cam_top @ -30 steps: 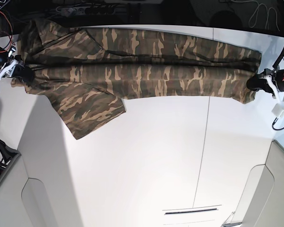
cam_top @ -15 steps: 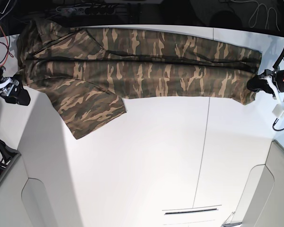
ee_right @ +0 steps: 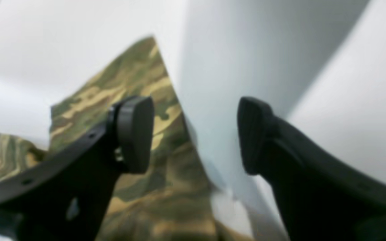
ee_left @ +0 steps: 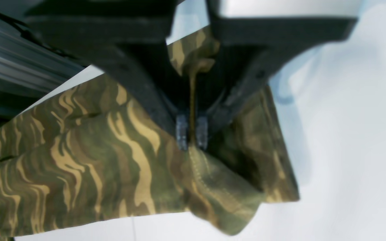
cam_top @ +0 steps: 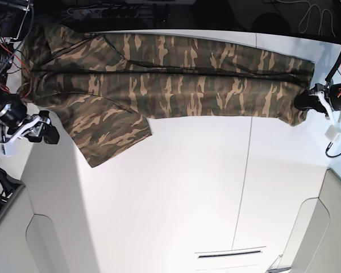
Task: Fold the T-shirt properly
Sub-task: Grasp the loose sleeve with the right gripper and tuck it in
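The camouflage T-shirt (cam_top: 176, 79) lies stretched in a long band across the far part of the white table (cam_top: 187, 199), with one sleeve (cam_top: 111, 133) sticking out toward me at its left end. At the right end of the band, my left gripper (cam_top: 306, 101) is shut on the hem; the left wrist view shows the gripper (ee_left: 191, 135) pinching a fold of T-shirt (ee_left: 95, 157) fabric. My right gripper (cam_top: 45, 131) hovers open just left of the sleeve, off the cloth. In the right wrist view this gripper (ee_right: 194, 134) holds nothing, and the T-shirt (ee_right: 129, 77) sleeve lies beneath its left finger.
Cables and dark equipment (cam_top: 102, 11) line the far edge behind the shirt. Grey panels stand at the near left (cam_top: 23, 239) and near right (cam_top: 329, 227) corners. A seam (cam_top: 247, 170) runs down the table and a narrow slot (cam_top: 230, 254) sits near the front.
My right gripper has let go of the shirt's left end, opened, and moved toward the near side, next to the sleeve. The left gripper keeps its hold and has not moved.
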